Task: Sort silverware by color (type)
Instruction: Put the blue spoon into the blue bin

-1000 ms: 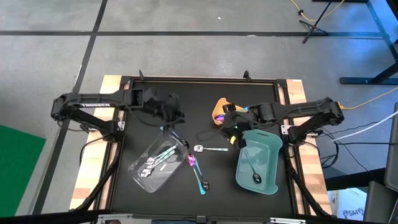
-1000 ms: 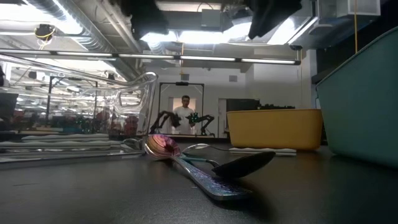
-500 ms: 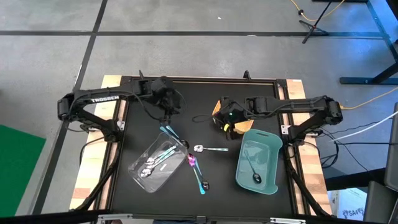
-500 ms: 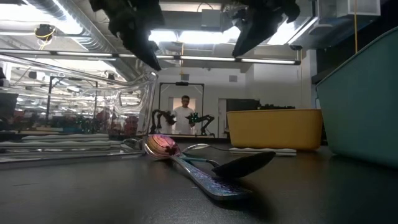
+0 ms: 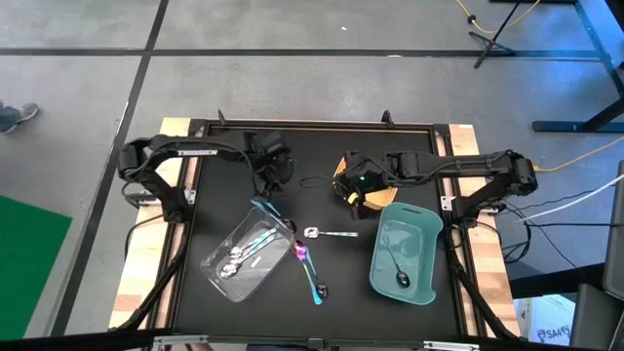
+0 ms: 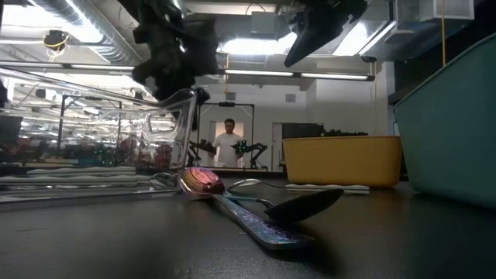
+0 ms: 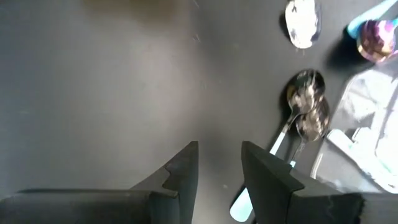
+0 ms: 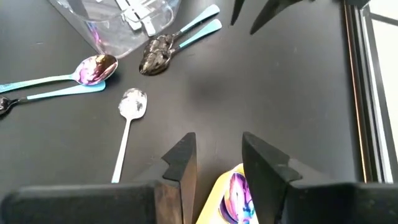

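Note:
Silverware lies on the black table. Two dark-headed, teal-handled spoons (image 7: 306, 104) rest by the far corner of the clear tray (image 5: 244, 255), which holds silver spoons. A silver spoon (image 5: 327, 233), an iridescent spoon (image 5: 300, 251) and a teal-handled one (image 5: 314, 283) lie mid-table. A dark spoon (image 5: 395, 265) lies in the teal tray (image 5: 421, 234). My left gripper (image 7: 219, 165) hangs open above the table just beyond the dark-headed pair, touching nothing. My right gripper (image 8: 217, 162) is open above the yellow tray (image 8: 214, 193), which holds an iridescent spoon (image 8: 236, 198).
The table's raised frame (image 5: 322, 124) runs along the far edge, with wooden strips at both sides. In the low view a person (image 6: 229, 143) stands in the room far behind the table. Bare table lies between the two grippers at the far middle.
My left gripper has come down toward the dark-headed spoons at the clear tray's far corner, rolling as it sank. My right gripper first went from the teal tray's far end toward the yellow tray, then kept still. No object has moved.

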{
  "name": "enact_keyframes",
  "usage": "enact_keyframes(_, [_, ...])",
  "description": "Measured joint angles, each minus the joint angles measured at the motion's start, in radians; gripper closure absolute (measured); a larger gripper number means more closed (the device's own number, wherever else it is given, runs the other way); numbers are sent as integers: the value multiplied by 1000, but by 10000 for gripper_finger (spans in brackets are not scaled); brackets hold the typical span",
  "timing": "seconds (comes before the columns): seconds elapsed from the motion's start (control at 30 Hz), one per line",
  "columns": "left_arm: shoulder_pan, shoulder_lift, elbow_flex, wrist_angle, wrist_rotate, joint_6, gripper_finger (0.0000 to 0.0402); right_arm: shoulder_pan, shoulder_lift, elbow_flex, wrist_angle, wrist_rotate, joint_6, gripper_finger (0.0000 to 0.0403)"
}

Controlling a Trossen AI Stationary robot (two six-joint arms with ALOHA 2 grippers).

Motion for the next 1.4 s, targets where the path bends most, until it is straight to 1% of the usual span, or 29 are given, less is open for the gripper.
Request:
enact_keyframes(0.17, [-20, 73, 0, -4, 0, 41, 285, 0, 0, 0, -1, 0, 6, 288])
enact_keyframes(0.33, [-52, 122, 0, -15, 4, 88, 285, 0, 0, 0, -2, 0, 48, 288])
enact_keyframes(0.53, [-65, 137, 0, -25, 92, 160, 285, 0, 0, 0, -3, 0, 49, 288])
enact_keyframes(0.67, [-56, 137, 0, -35, 110, 215, 285, 0, 0, 0, -3, 0, 49, 288])
enact_keyframes(0.83, [-50, 137, 0, -99, 81, 354, 285, 0, 0, 0, -3, 0, 48, 288])
enact_keyframes(0.93, [-50, 137, 0, -122, 53, 399, 285, 0, 0, 0, -2, 0, 47, 288])
enact_keyframes(1.07, [-50, 137, 0, -126, 10, 438, 285, 0, 0, 0, -3, 0, 47, 288])
enact_keyframes(1.4, [-12, 137, 0, -155, -2, 444, 285, 0, 0, 0, -2, 0, 47, 288])
